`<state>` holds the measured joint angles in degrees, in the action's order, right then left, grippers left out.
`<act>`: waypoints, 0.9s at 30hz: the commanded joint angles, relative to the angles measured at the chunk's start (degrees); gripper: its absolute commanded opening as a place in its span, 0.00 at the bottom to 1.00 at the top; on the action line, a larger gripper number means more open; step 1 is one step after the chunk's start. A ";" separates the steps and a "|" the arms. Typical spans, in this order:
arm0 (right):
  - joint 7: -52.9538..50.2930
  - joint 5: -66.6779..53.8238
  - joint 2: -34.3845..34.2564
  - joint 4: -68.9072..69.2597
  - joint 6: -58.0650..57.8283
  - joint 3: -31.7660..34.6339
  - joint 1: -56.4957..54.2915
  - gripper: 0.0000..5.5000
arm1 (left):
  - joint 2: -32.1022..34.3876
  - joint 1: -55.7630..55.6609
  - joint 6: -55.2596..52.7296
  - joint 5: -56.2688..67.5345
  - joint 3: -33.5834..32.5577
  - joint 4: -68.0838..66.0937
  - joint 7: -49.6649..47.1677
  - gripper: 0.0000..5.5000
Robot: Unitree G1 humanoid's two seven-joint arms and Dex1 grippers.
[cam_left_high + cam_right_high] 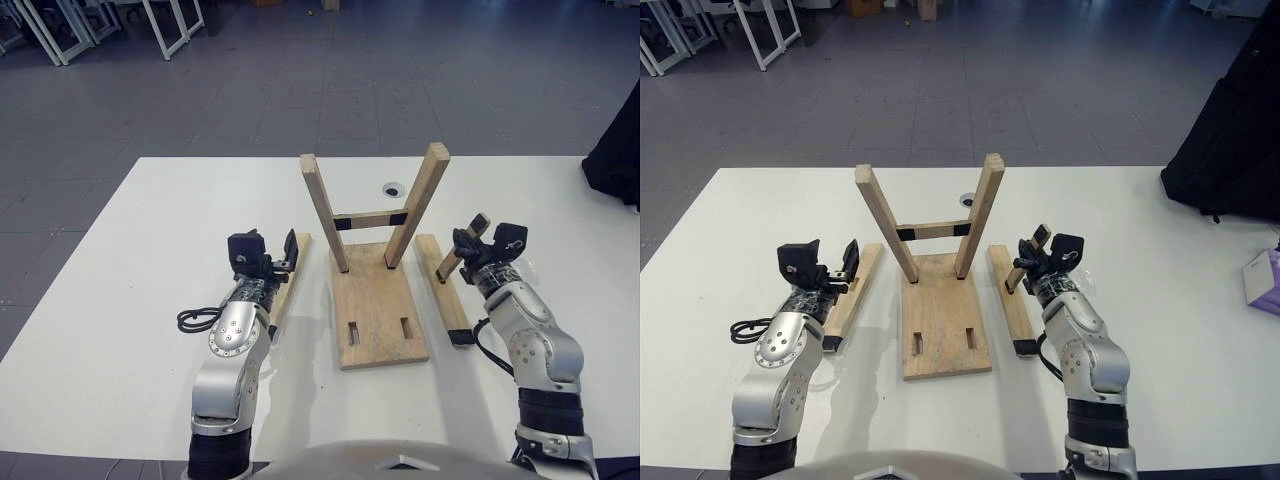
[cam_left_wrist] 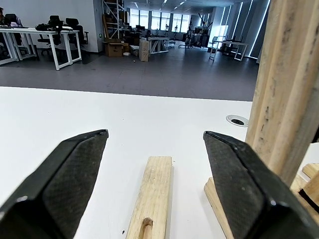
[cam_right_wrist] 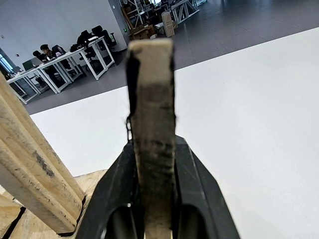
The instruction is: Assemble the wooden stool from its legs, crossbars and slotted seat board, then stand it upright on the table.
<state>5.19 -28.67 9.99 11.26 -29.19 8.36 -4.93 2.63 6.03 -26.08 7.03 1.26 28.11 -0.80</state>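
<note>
The left gripper (image 1: 269,250) is open, well above the loose leg (image 1: 284,296) lying lengthwise on the table (image 1: 130,260), left of the seat board (image 1: 378,320). The right gripper (image 1: 473,243) clamps a crossbar (image 1: 480,225).

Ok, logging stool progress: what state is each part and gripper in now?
seat board: lying flat, two near slots empty
upright legs: standing in the far slots
fitted crossbar: joins the upright legs
left loose leg: flat beside the board
right loose leg: flat beside the board
loose crossbar: tilted, in the right gripper
left gripper: open over the left loose leg
right gripper: shut on the loose crossbar
</note>
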 commanded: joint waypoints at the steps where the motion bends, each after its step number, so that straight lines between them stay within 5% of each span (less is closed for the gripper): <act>1: -0.13 2.63 -0.35 -1.74 -0.06 -0.79 2.34 0.07 | 0.21 -0.64 -0.80 -0.48 -0.34 0.00 0.02 0.64; 27: 2.12 20.56 -0.26 -25.93 28.55 -4.68 6.79 0.07 | -1.11 -1.65 -1.31 -1.00 -1.37 -0.72 -0.37 0.64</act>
<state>8.02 -10.76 9.97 -7.52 4.48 4.52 -2.93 1.12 5.50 -26.30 6.07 0.92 27.67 -0.99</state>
